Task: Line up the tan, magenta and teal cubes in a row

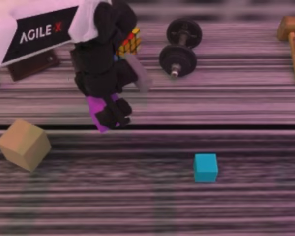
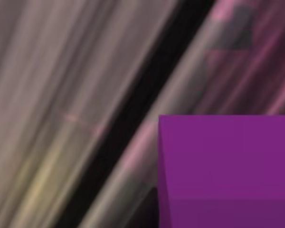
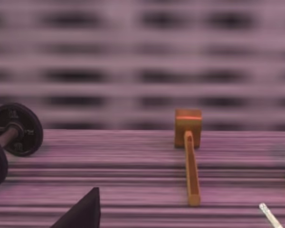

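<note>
White capitals reading "AGILE X" stand on a black panel along the left arm (image 1: 37, 32) (its final X is red). Markings on the dumbbell (image 3: 14, 129) plate are too faint to read.

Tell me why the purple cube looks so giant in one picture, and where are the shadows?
In the left wrist view the magenta cube fills a corner because the camera sits right beside it. In the top view the left gripper holds it, while the tan cube and teal cube cast only faint shadows.
</note>
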`<state>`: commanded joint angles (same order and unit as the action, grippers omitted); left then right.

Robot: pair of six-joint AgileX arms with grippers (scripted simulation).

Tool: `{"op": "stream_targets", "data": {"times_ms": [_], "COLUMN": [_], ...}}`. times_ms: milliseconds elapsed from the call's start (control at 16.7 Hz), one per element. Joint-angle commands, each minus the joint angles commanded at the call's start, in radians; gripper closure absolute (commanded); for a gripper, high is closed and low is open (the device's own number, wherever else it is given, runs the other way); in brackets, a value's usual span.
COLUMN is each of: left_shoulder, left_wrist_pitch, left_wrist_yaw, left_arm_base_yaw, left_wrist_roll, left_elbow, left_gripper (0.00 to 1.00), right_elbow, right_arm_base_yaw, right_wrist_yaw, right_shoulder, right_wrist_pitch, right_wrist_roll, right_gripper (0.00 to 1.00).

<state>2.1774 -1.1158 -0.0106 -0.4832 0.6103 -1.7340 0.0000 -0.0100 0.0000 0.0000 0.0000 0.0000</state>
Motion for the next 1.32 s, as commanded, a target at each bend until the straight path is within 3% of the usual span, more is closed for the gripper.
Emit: {"op": "stream_targets", "data": {"times_ms": [300,480,840,1320], "left_shoulder": [0.016,0.017,0.018,0.091], "left_wrist_pitch": [-0.065,-0.087,-0.069,0.147], "left_wrist_yaw": [0.000,0.000,0.001,-0.001], "left_arm_base_yaw": [-0.223,-0.303,-0.303,-0.310], "left_wrist_roll": [0.122,0.169,0.170,0.172], "left_elbow": [-0.070,-0.095,-0.081,0.065], "left_gripper": [1.00,1.00,1.00,1.00], "right_elbow": [0.000,0.000,0.000,0.000], "right_arm_base_yaw": [0.000,0.000,0.000,0.000], "right_wrist_yaw": [0.000,0.000,0.000,0.000], "right_shoulder": [0.000,0.000,0.000,0.000], "right_wrist_pitch": [0.000,0.000,0.000,0.000], "right_wrist_roll": [0.000,0.000,0.000,0.000], "right_gripper": [0.00,0.00,0.00,0.00]}}
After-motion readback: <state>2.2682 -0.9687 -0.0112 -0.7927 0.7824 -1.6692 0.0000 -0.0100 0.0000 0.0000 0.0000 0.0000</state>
